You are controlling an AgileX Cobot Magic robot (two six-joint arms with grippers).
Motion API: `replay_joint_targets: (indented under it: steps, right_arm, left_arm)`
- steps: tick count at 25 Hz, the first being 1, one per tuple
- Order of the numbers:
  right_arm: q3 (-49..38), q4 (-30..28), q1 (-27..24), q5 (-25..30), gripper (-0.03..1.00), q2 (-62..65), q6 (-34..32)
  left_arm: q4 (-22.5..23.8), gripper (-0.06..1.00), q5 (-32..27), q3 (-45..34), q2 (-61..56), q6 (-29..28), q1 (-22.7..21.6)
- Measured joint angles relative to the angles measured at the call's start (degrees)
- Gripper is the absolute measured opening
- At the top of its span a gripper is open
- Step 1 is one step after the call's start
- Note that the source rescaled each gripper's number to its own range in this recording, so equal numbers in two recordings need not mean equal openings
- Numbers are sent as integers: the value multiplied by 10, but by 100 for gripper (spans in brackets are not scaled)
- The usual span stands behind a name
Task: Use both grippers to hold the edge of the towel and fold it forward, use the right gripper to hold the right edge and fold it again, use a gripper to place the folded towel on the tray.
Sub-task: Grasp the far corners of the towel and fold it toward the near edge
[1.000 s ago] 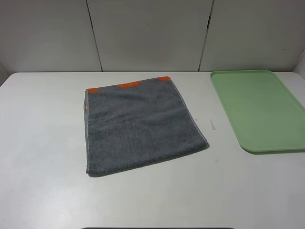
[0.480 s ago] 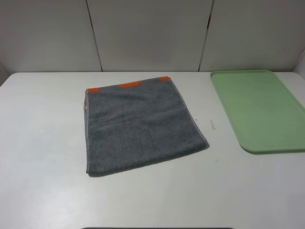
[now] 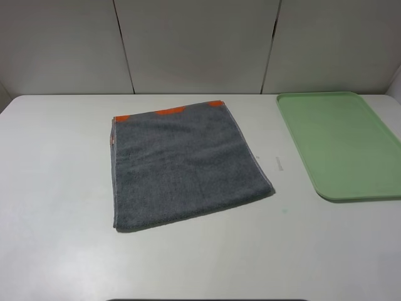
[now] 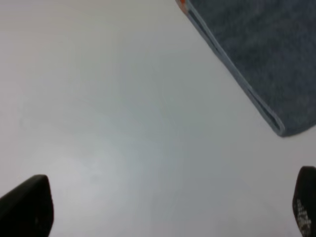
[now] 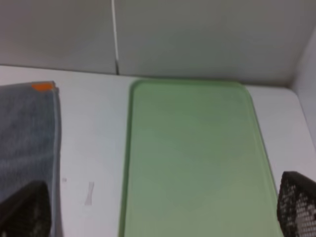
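A grey towel (image 3: 185, 166) with orange patches along its far edge lies flat on the white table (image 3: 56, 188), left of centre. It also shows in the left wrist view (image 4: 252, 54) and in the right wrist view (image 5: 27, 133). A light green tray (image 3: 341, 144) lies empty at the right, also seen in the right wrist view (image 5: 192, 153). Neither gripper shows in the exterior view. My left gripper (image 4: 165, 205) is open and empty above bare table beside the towel's left edge. My right gripper (image 5: 160, 207) is open and empty, facing the tray.
Grey wall panels (image 3: 194, 44) stand behind the table's far edge. A small mark (image 3: 277, 163) lies on the table between towel and tray. Bare table surface runs left of the towel and along the front.
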State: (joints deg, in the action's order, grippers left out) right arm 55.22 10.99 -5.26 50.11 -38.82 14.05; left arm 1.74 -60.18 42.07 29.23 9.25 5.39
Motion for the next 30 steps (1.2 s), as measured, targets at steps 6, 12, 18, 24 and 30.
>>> replay_joint_targets:
  steps: [6, 12, 18, 24, 30]
  right_arm:
    - [72, 66, 27, -18, 100, -168, 147]
    - [113, 71, 175, -36, 100, -317, 205]
    - [116, 68, 305, -48, 100, -404, 255]
    - [116, 17, 394, -48, 100, -451, 281]
    - [113, -43, 437, -47, 100, -503, 284]
  left_arm:
    - [20, 96, 39, 45, 129, 29, 103]
    - [56, 96, 57, 72, 243, 53, 230]
    - [58, 96, 60, 73, 335, 95, 327]
    - [58, 96, 48, 73, 396, 135, 389]
    - [75, 96, 35, 73, 428, 160, 395]
